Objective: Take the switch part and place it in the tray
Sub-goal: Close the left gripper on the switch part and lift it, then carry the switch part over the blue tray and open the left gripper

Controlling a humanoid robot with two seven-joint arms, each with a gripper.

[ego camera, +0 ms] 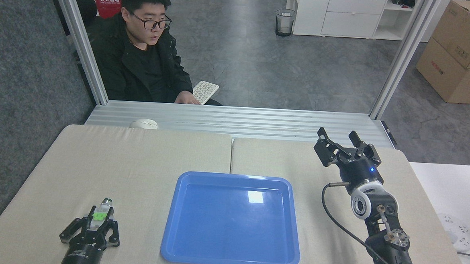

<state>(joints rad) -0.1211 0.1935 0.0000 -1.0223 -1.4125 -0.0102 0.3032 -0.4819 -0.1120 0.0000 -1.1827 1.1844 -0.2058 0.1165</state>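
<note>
The switch part (101, 212), a small white piece with a green block and a dark cap at its far end, lies at the table's front left. My left gripper (101, 217) is shut on the switch part, its fingers pressed against both sides, low over the cloth. The blue tray (274, 182) sits in the middle of the table with nothing inside it, to the right of that gripper. My right gripper (338, 138) is held up at the far right of the table, open, with nothing between its fingers.
A person in a black jacket sits behind the aluminium rail (235, 118) with a hand on a white keyboard (205, 92). A white mouse (143, 123) rests on the rail. A power strip (455, 234) lies on the white surface to the right.
</note>
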